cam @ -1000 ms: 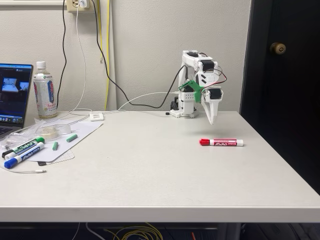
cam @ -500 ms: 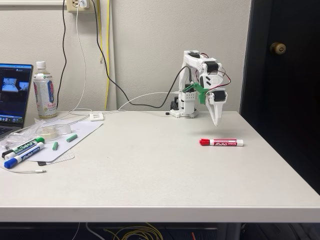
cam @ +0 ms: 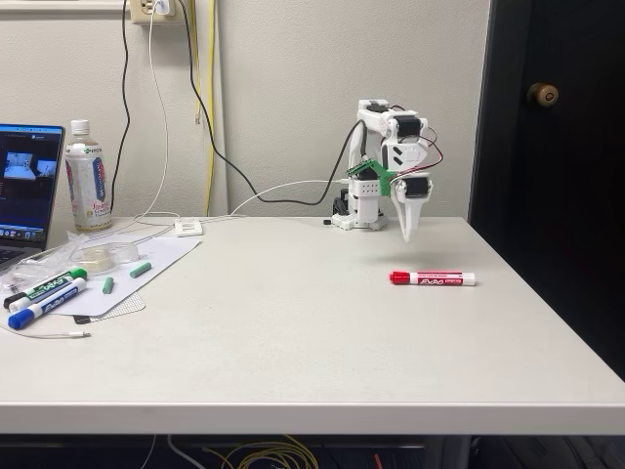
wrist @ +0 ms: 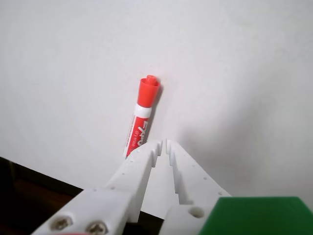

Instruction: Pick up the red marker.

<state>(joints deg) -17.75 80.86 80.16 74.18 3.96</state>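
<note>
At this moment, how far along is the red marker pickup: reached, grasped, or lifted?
Nothing is finished. The red marker lies flat on the table, untouched. In hand is the approach: the gripper hangs above and behind the marker's capped end, fingers together and empty; the wrist view shows the marker just past the fingertips. Left to do: open the jaws, descend over the barrel, close, and lift.
</note>
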